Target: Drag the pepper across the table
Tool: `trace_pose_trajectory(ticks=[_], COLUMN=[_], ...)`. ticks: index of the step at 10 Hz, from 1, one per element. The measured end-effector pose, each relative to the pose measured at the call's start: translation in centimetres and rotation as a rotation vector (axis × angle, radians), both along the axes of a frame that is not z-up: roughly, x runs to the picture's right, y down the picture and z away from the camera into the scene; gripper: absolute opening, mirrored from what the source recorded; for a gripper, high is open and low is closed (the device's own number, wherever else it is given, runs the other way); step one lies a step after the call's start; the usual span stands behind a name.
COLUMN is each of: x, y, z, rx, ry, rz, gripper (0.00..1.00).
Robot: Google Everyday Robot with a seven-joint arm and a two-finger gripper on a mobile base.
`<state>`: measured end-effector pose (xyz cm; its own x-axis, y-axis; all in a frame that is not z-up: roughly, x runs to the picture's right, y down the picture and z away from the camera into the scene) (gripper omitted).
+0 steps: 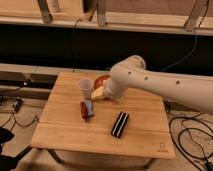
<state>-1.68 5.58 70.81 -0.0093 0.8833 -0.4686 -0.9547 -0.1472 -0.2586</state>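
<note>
Camera view: the pepper [82, 109] lies on the desk [65, 131] at about 9 o'clock from the desk's middle. It is dark red and glossy, with its long side running from 12 to 6. A blue sponge [89, 107] lies against it at its 3 o'clock. A pale cup [86, 86] stands upright at the pepper's 12 o'clock, near but apart, and an orange-red bowl [101, 79] sits at 1 o'clock, just right of the cup. A dark striped bar [120, 124] lies at 4 o'clock, well apart.

The white arm [165, 87] reaches in from 3 o'clock. Its pincer [111, 94] is low over the desk in front of the bowl, at the pepper's 2 o'clock and clear of it — whether it is apart or together cannot be told.

The desk is light wooden planks, with a small dark logo mark [161, 147] at its 5 o'clock corner. Behind it runs a dark wall under a pale ledge [150, 25], and cables [192, 137] lie on the floor at 3 o'clock.
</note>
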Motion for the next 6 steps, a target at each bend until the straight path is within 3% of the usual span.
trace_pose_trajectory(ticks=[1, 2, 6], x=[-2.45, -3.01, -2.52], y=[0.32, 0.37, 0.40], z=[0.17, 0.15, 0.20], rx=[-0.012, -0.014, -0.014], ry=[-0.033, -0.039, -0.035], rz=[-0.020, -0.022, -0.027], gripper=[0.80, 0.80, 0.80])
